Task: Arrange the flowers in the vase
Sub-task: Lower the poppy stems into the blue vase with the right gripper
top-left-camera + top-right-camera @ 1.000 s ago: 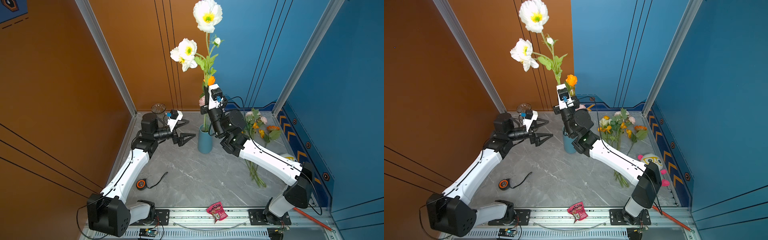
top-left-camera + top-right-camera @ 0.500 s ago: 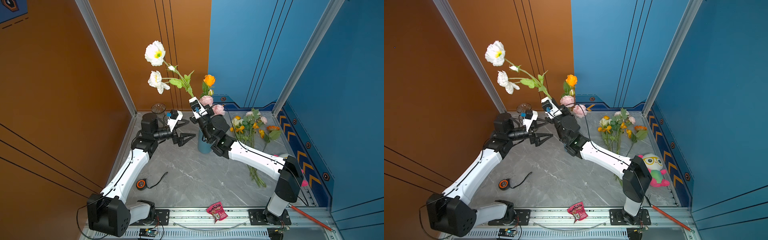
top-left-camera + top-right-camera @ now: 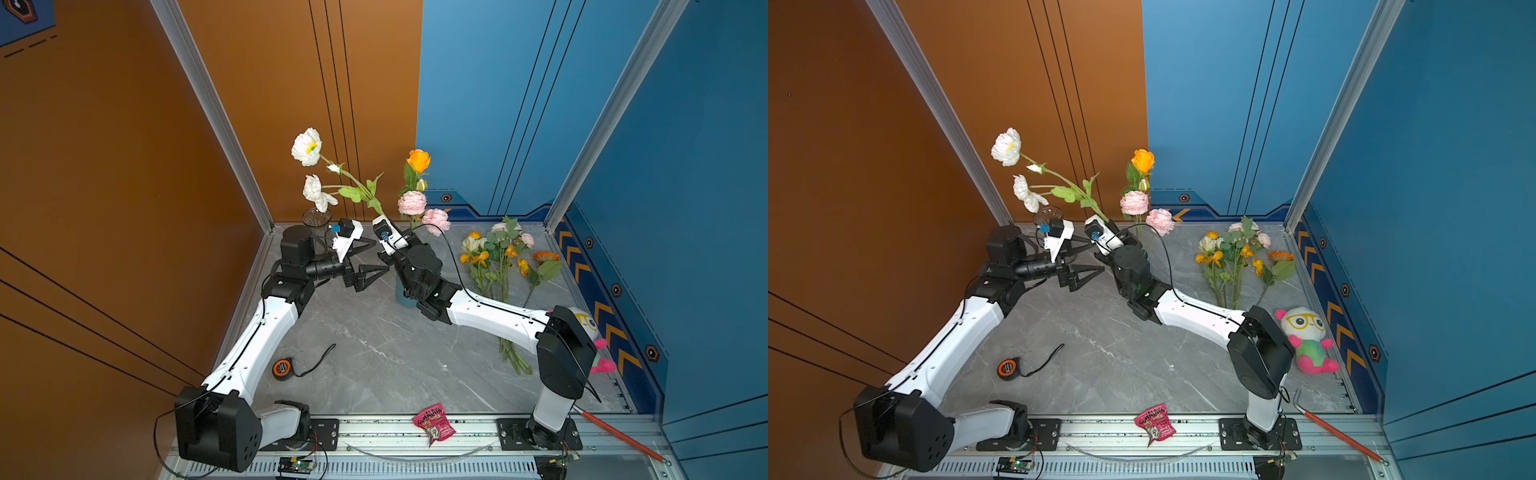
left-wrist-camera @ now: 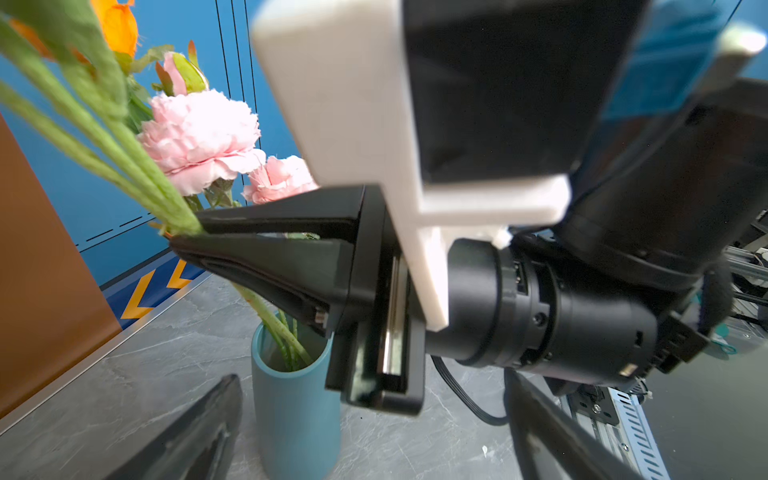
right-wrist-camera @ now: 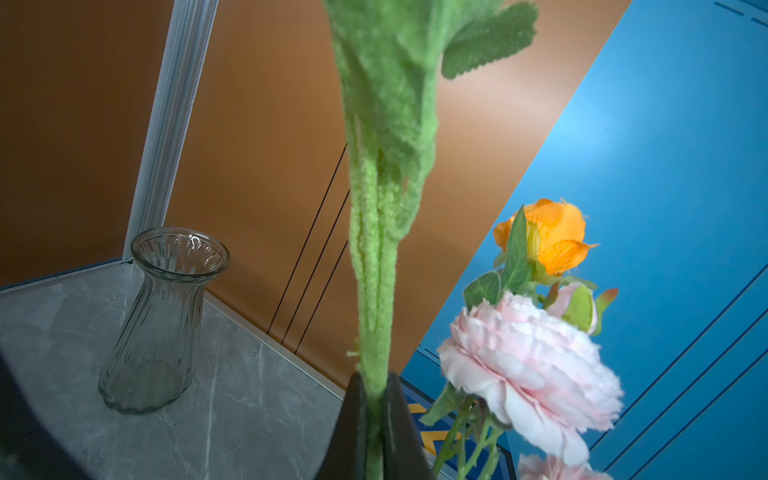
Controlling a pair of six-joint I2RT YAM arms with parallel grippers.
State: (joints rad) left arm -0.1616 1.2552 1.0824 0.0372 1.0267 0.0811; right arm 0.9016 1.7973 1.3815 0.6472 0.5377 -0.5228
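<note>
R claw (image 4: 183, 239) clamped on white flowers' stem (image 3: 353, 183), tilted above blue vase (image 4: 295, 399); L claw (image 3: 381, 256) spread wide, empty

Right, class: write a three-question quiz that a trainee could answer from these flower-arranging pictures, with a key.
1. True or false: the right hand is shut on the stem of the white flower.
2. Which vase holds the pink flowers? A) glass vase B) blue vase
3. Fill in: the left hand is ____ (open or shut).
Key: 1 true; 2 B; 3 open.
</note>
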